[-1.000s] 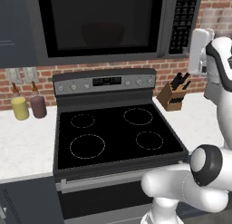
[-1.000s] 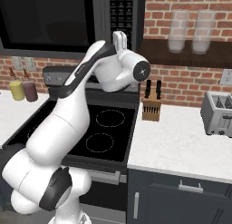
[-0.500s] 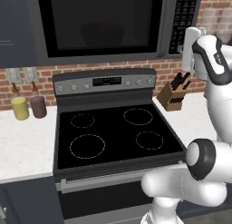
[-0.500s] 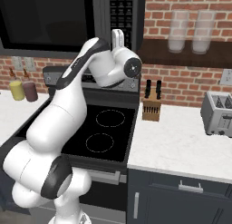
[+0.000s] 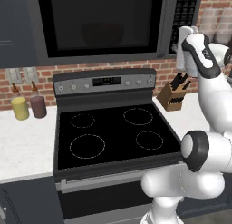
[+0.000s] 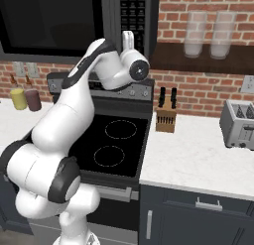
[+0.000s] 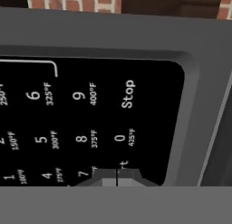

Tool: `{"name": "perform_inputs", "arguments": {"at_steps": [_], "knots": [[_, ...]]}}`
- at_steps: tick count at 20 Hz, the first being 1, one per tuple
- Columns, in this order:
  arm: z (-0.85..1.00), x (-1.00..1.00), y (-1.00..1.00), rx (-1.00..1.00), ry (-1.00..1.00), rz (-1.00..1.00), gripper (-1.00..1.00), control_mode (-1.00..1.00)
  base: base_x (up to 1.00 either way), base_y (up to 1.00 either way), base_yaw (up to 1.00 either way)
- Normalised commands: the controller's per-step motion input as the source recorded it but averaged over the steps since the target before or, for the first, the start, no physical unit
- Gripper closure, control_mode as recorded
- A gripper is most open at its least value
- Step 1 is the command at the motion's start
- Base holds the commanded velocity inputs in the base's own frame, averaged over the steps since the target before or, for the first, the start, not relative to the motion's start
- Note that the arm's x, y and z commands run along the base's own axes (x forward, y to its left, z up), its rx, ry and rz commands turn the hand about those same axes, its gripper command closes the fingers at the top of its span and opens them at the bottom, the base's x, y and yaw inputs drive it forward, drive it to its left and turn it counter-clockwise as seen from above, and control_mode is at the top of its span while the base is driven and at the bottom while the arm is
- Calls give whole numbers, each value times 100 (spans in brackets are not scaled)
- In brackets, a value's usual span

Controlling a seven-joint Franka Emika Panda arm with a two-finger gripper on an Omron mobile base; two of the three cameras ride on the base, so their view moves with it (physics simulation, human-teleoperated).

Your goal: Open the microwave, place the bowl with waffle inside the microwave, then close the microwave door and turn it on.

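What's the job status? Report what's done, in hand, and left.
Done: the microwave door looks shut, and a dim bowl shape shows behind the glass. In hand: the closed gripper is right at the keypad, near the partly hidden start key. Left: nothing shows the microwave running yet.

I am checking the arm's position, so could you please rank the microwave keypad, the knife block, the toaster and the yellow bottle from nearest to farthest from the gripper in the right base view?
From the gripper:
1. Microwave keypad, right at the shut fingertips.
2. Knife block, below and to its right on the counter.
3. Yellow bottle and toaster, far left and far right; too close to call.
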Motion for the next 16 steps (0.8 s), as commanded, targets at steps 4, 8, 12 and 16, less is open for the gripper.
{"name": "perform_inputs", "arguments": {"at_steps": [4, 8, 12, 16], "knots": [[-14, 41, 17, -3, 1, -4, 100, -100, 0, 0, 0], [-18, 58, 4, -1, 0, -3, 100, -100, 0, 0, 0], [-33, 57, 2, 0, 0, 0, 100, -100, 0, 0, 0], [-90, 84, 10, 0, -9, -2, 100, -100, 0, 0, 0]]}}
